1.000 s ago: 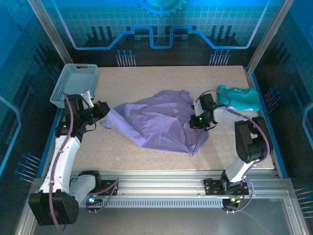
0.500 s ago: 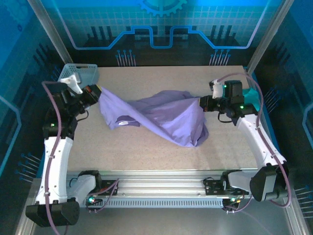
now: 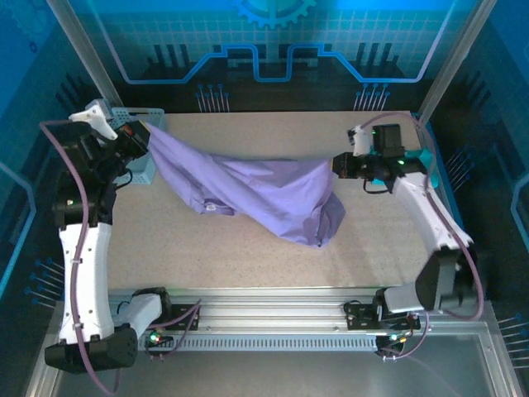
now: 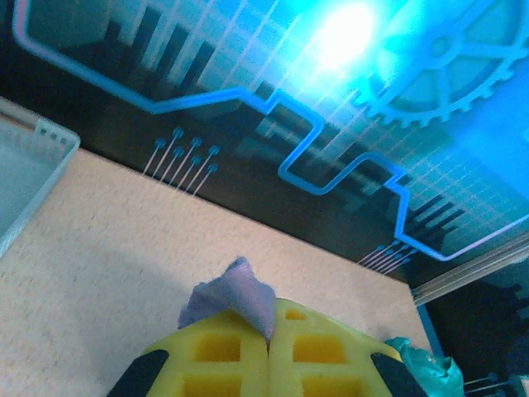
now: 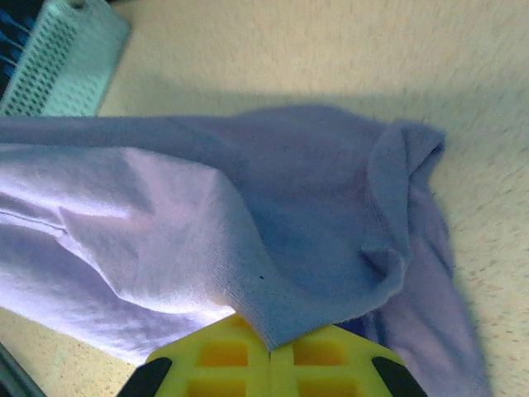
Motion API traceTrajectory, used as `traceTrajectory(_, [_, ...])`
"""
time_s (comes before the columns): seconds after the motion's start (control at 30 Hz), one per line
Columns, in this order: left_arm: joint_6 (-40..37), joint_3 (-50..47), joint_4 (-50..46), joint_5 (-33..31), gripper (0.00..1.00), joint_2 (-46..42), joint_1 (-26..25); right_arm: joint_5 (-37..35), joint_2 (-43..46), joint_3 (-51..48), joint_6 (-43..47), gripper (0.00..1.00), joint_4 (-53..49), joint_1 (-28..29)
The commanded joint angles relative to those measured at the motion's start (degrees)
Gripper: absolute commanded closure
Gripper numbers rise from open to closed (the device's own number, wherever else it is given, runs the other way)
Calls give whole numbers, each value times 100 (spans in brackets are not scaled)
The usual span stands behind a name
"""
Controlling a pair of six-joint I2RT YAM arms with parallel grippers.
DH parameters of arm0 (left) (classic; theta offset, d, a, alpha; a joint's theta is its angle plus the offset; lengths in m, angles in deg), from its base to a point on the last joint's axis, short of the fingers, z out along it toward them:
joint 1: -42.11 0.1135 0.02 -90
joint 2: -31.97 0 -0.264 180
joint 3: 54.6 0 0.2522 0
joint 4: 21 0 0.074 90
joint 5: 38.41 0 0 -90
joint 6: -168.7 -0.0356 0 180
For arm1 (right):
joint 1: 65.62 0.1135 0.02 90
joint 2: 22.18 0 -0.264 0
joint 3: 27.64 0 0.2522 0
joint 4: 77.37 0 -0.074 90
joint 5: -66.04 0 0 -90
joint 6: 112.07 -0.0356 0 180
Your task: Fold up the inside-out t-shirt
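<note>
Lavender t-shirt (image 3: 264,194) hangs rumpled, sagging mid-span; left gripper (image 3: 146,137) and right gripper (image 3: 337,165) each pinch an edge.

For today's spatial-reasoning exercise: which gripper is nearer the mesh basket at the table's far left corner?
Left. The left gripper, pinching the t-shirt, is close beside the basket; the right gripper holds the shirt's other end across the table.
</note>
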Motion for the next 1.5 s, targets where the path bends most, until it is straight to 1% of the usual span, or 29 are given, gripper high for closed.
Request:
traceTrajectory(0.0, [-168,-411,-16,-122,100,32,64,141,-967,151,-125,100,251,222])
traceTrajectory(0.13, [-89,-815,181,-12,100,100,60,-27,-2244,822,-15,100,237,262])
traceTrajectory(0.2, [-43,-959,298,80,100,143,55,-209,-2722,1128,111,97,107,257])
traceTrajectory(0.27, [-16,-1047,358,153,100,179,63,-263,-2962,1266,200,93,24,242])
traceTrajectory(0.33, [-19,-1086,383,188,100,220,64,-332,-2963,1193,275,88,31,215])
traceTrajectory(0.43, [-29,-1138,440,220,100,254,64,-456,-2731,866,331,77,97,148])
traceTrajectory(0.53, [-24,-1189,513,285,100,293,63,-464,-2487,483,353,69,180,92])
traceTrajectory(0.6, [-5,-1210,551,349,100,333,64,-431,-2392,284,357,65,203,84])
traceTrajectory(0.73, [-25,-1227,550,389,100,363,64,-408,-2255,-29,366,63,252,98])
traceTrajectory(0.87, [-50,-1240,567,380,100,368,64,-339,-2255,-148,366,63,297,101])
traceTrajectory(1.0, [-42,-1254,588,389,100,376,64,-322,-2317,-114,364,67,354,144])
traceTrajectory(1.13, [-42,-1254,590,420,100,381,64,-310,-2388,13,375,69,349,152])
traceTrajectory(1.47, [-57,-1272,614,449,100,416,64,-254,-2336,66,410,91,383,182])
